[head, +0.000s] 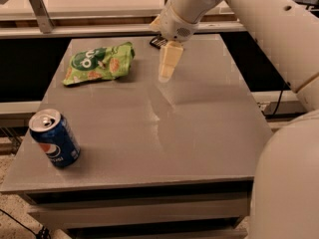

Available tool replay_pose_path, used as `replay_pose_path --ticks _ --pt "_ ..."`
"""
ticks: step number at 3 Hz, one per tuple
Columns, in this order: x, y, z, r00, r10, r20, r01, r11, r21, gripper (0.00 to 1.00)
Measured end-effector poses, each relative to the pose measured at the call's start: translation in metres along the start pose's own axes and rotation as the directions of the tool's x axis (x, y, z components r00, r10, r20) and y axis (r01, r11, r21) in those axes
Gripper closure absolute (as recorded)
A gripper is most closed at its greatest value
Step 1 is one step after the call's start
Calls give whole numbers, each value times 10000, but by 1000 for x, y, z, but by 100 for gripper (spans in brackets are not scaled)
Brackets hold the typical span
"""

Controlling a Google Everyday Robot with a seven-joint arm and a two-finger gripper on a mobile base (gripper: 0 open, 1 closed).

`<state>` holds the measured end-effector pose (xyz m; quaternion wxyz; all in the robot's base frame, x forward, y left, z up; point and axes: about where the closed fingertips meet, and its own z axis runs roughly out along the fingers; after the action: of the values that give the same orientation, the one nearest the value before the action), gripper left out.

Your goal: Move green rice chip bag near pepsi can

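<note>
**Gripper.** The gripper (167, 66) hangs at the end of the white arm (249, 14), which comes in from the upper right of the camera view. It points down over the far half of the grey desk (209, 133). How far the jaws stand apart cannot be told from this view, nor whether their tips touch the desk surface. A pale reflection lies on the desk directly below them.

**Green rice chip bag.** The green rice chip bag (99, 62) lies flat on the desk to the left of the jaws as the camera sees it, at about the same depth. It is near the jaws but clear of them, with bare desk between. Its printed face is up and its long side runs across the view.

**Pepsi can.** The pepsi can (54, 138) stands upright, silver top showing, well to the left of the jaws and far nearer the camera, close to the front left corner of the desk. It is well apart from the bag.

**Other items.** A small dark packet (157, 42) lies just behind the jaws near the far edge of the desk, partly hidden by the wrist. The rounded white robot body (289, 183) fills the lower right, nearer the camera than the jaws and to their right.
</note>
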<state>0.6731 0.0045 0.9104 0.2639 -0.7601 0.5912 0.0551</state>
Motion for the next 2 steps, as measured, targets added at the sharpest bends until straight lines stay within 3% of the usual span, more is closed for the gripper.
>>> replay_pose_path --ticks 2 --pt "-3 -2 1 9996 -99 256 94 9998 177 0"
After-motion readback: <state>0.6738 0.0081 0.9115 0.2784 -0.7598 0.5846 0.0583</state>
